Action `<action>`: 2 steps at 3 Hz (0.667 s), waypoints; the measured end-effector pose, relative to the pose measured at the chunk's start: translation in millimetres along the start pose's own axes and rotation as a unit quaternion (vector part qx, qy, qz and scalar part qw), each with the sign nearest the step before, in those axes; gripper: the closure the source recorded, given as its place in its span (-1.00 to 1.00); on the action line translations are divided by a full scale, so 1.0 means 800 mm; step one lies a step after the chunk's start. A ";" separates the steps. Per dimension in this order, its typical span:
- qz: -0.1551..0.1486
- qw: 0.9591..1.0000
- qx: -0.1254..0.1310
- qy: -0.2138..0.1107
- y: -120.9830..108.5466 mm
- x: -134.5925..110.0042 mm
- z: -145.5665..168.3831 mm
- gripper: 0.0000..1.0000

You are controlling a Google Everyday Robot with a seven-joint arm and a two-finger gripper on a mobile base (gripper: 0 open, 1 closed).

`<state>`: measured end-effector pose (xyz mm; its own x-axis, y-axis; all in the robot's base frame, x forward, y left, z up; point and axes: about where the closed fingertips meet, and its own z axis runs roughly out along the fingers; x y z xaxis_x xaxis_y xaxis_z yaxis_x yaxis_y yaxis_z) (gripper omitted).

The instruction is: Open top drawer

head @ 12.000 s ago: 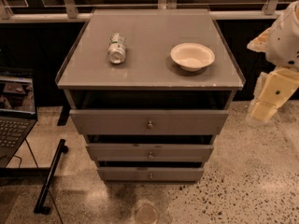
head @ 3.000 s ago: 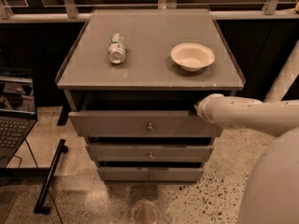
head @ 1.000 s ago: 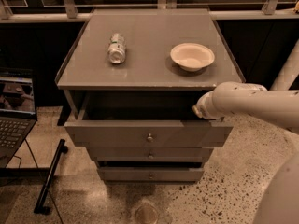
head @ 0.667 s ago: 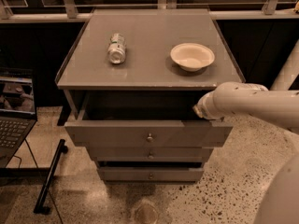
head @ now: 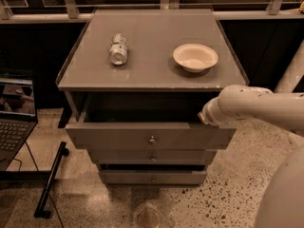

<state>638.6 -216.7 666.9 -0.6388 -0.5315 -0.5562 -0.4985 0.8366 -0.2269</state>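
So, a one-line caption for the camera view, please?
Gripper at the right end of the partly open top drawer; can and bowl on the cabinet.

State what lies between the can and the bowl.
Only bare cabinet top, in the camera view. The gripper is at the top drawer's right end.

Cream claw at right end of grey top drawer; speckled floor.
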 end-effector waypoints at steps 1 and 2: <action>-0.013 1.000 -0.025 0.014 0.004 0.022 -0.005 1.00; -0.021 0.999 -0.038 0.020 0.004 0.033 -0.012 1.00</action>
<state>614.7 -229.2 659.4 -0.6387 -0.5713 -0.5154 -0.5665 0.8025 -0.1875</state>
